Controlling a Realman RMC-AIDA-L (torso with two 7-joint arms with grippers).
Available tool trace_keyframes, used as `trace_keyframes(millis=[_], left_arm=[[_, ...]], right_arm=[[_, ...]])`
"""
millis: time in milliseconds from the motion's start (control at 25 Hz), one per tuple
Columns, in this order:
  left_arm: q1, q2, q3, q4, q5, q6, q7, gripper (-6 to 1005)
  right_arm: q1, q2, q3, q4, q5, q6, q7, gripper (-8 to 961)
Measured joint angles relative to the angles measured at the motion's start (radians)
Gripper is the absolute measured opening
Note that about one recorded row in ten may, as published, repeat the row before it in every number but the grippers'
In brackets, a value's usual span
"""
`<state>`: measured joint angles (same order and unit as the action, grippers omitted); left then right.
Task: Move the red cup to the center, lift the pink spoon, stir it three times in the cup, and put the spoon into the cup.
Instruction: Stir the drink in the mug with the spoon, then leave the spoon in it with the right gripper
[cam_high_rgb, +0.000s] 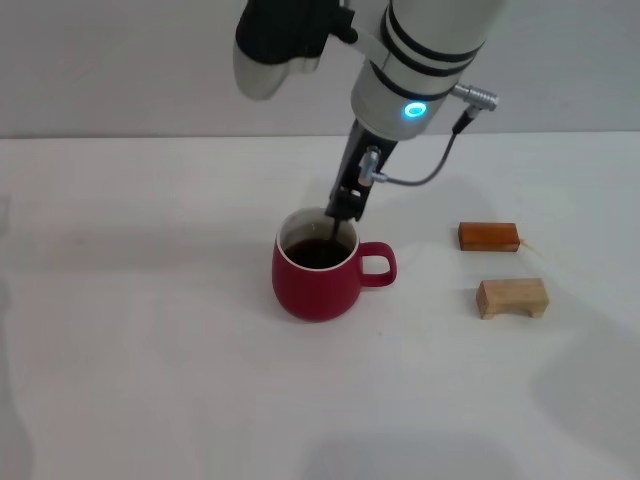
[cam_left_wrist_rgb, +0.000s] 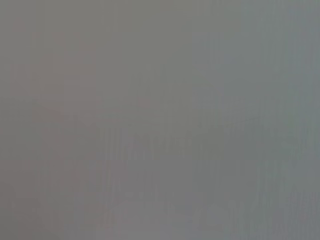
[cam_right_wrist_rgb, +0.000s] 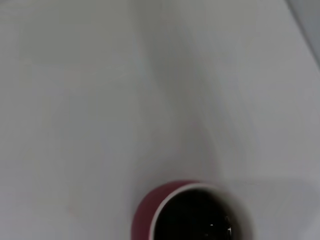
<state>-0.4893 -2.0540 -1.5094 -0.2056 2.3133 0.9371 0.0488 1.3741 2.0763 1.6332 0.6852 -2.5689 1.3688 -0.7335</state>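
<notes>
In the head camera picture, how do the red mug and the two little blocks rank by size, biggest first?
1. The red cup, clearly the largest.
2. The pale wooden block and the reddish-brown block look about alike; the pale one lies nearer the camera, so I would not rank them.

No text, label, brand, number or sign can be read in any view. The rounded dark-red ceramic mug (cam_high_rgb: 316, 275) has a plain outer wall, and the 2 small wooden blocks (cam_high_rgb: 512, 297) carry no markings. The white robot arm (cam_high_rgb: 420, 60) shows only a glowing blue ring light (cam_high_rgb: 415, 110), seemingly an indicator, not a legible sign. The left wrist view is featureless grey.
</notes>
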Motion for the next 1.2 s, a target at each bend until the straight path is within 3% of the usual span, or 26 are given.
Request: trace_keyframes(millis=[240,1200], left_arm=[[0.000,0.000,0.000,0.000,0.002,0.000,-0.008,829],[-0.003,0.003,0.000,0.000,0.000,0.002,-0.009,829]], right_arm=[[-0.003,0.000,-0.004,0.008,0.066,0.019,-0.005,140],[-0.008,0.005,-0.082,0.041,0.068,-0.026,0.041,232]])
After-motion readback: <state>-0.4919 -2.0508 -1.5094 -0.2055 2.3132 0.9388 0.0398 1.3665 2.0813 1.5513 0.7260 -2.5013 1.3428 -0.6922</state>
